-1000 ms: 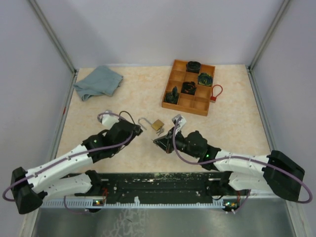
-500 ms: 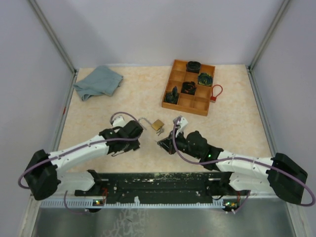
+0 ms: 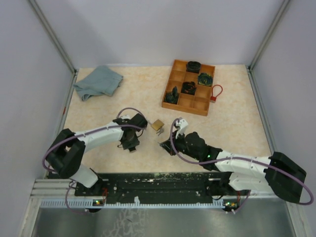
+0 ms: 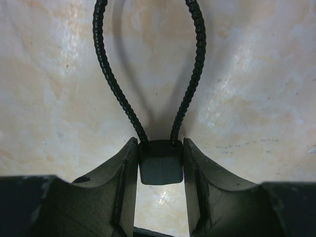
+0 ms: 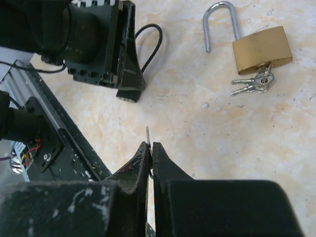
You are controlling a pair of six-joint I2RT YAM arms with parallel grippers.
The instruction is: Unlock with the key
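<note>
A brass padlock (image 3: 157, 124) lies on the table with its shackle (image 5: 219, 24) swung open and a small bunch of keys (image 5: 254, 84) at its keyhole end. It also shows in the right wrist view (image 5: 261, 49). My right gripper (image 3: 164, 144) is just in front of it, shut on a thin metal key (image 5: 147, 134) seen edge-on. It also shows in its own wrist view (image 5: 150, 146). My left gripper (image 3: 132, 145) is left of the padlock, pointing down. In its wrist view (image 4: 159, 144) it is shut on the dark block of a black cable lock (image 4: 160, 168), whose cable loop (image 4: 106, 69) rises above the table.
A wooden compartment tray (image 3: 201, 105) with several dark items stands at the back right. A red cable lock (image 3: 216, 93) lies beside it. A blue-grey cloth (image 3: 98, 81) lies at the back left. The left gripper's body (image 5: 98, 44) is near the right gripper.
The left arm has folded back and its gripper has moved a little toward the near edge, away from the shackle, with the cable lock. The right gripper has hardly moved.
</note>
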